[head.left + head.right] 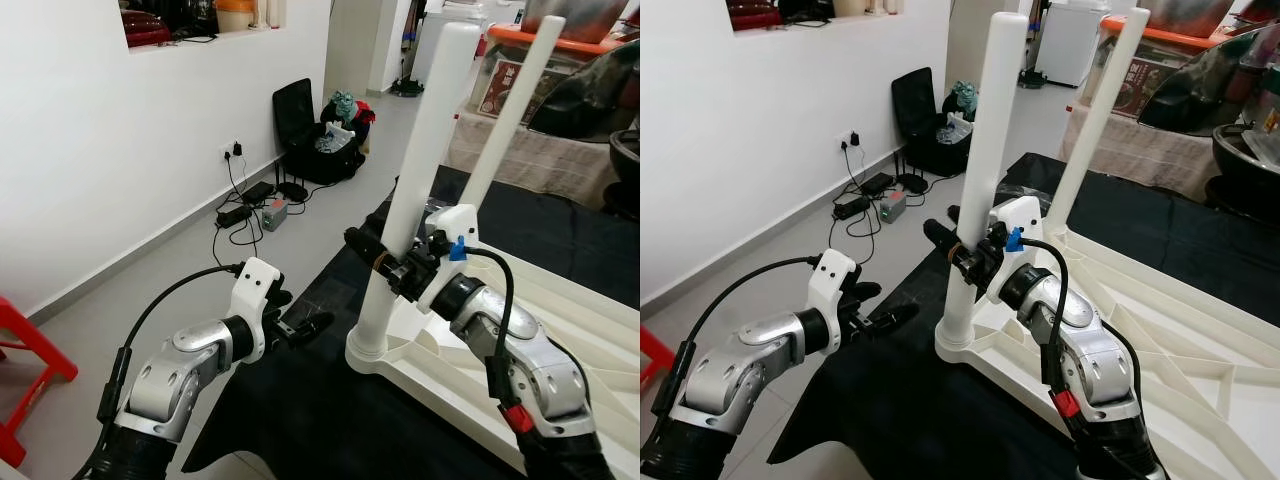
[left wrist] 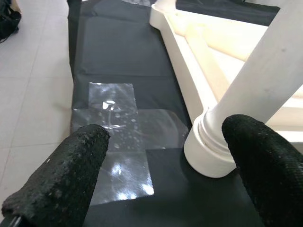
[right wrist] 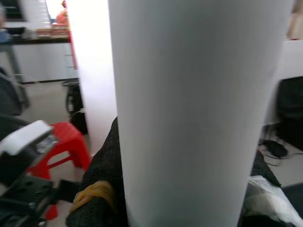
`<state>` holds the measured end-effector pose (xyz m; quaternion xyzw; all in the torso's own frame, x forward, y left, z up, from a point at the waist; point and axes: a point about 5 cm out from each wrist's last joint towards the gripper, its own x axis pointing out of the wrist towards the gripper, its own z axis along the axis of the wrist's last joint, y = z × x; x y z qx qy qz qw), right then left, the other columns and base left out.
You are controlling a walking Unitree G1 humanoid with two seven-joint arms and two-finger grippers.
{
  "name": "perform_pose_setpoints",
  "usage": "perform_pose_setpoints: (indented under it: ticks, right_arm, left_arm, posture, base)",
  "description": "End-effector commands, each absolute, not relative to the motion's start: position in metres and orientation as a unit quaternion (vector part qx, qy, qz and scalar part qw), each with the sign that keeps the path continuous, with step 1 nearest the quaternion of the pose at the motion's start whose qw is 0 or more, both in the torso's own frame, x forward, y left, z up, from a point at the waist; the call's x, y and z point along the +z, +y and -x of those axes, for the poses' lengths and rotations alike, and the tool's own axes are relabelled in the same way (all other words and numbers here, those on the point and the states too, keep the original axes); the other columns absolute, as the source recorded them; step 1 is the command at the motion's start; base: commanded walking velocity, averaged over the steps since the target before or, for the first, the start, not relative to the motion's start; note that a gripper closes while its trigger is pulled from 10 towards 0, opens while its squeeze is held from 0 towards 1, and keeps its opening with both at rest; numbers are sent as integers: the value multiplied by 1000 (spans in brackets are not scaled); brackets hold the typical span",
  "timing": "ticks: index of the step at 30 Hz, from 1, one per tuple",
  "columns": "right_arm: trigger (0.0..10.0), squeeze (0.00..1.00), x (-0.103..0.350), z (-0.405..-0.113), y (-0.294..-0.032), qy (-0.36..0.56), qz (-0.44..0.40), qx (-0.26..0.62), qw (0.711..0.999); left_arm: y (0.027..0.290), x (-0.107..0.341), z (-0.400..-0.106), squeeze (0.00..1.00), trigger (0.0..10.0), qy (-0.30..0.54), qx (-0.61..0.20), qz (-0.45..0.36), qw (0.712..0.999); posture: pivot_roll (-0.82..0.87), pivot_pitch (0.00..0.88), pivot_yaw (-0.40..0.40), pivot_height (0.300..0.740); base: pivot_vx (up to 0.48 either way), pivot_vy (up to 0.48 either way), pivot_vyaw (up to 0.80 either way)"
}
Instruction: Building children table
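Table top: the white plastic table top [image 1: 560, 330] lies upside down on a black mat [image 1: 300, 400], its ribbed underside facing up, filling the right and near side of the floor.
Near leg: a smooth white round leg [image 1: 415, 190] stands in the socket at the table top's near-left corner, leaning a touch to the right as it rises, with a ringed collar at its foot.
Far leg: a second white leg [image 1: 510, 115] rises from the corner behind it, slimmer to the eye and tilted the same way.
Right gripper: the right gripper [image 1: 385, 262] is clamped round the near leg, partway up the shaft, well above the collar, a black finger to either side; in its wrist view the white tube sits tight between the pads.
Left gripper: the left gripper [image 1: 305, 325] hangs over the mat just left of the leg's foot, fingers [image 2: 75, 165] spread apart and holding nothing, not touching the leg.
Mat: clear tape patches [image 2: 118, 127] shine on it near the collar.
Room: white wall on the left with cables and a power strip [image 1: 235, 213], a black bag [image 1: 315, 135] farther off, a red stool [image 1: 25, 370] at near left.
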<state>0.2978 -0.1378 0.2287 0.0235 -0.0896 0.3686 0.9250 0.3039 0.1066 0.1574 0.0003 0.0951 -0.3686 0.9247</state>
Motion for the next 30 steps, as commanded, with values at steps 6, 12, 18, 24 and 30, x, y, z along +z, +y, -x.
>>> perform_pose_setpoints:
  ticks: [6,12,18,24,30]
  right_arm:
    - [0,0,219,-308,-148,-65,-28,294,953]
    - [0,0,181,-328,-237,52,-10,-183,982]
    - [0,0,173,-320,-255,67,-13,-256,964]
    - [10000,0,153,-304,-233,78,-13,-229,970]
    - [10000,0,182,-313,-173,-5,-77,-23,997]
  left_arm:
    - [108,155,-301,0,10000,103,-371,-8,923]
    - [106,154,-299,0,10000,103,-376,-9,921]
    - [106,155,-298,0,10000,104,-377,-9,920]
    - [108,155,-300,0,10000,102,-370,-12,923]
    - [107,155,-299,0,10000,100,-372,-12,923]
  posture:
    - [116,0,-86,740]
    - [115,0,-93,740]
    - [116,0,-94,740]
    - [104,0,-90,740]
    - [106,0,-92,740]
  base:
    - [0,0,0]
    - [0,0,0]
    - [0,0,0]
    - [0,0,0]
    - [0,0,0]
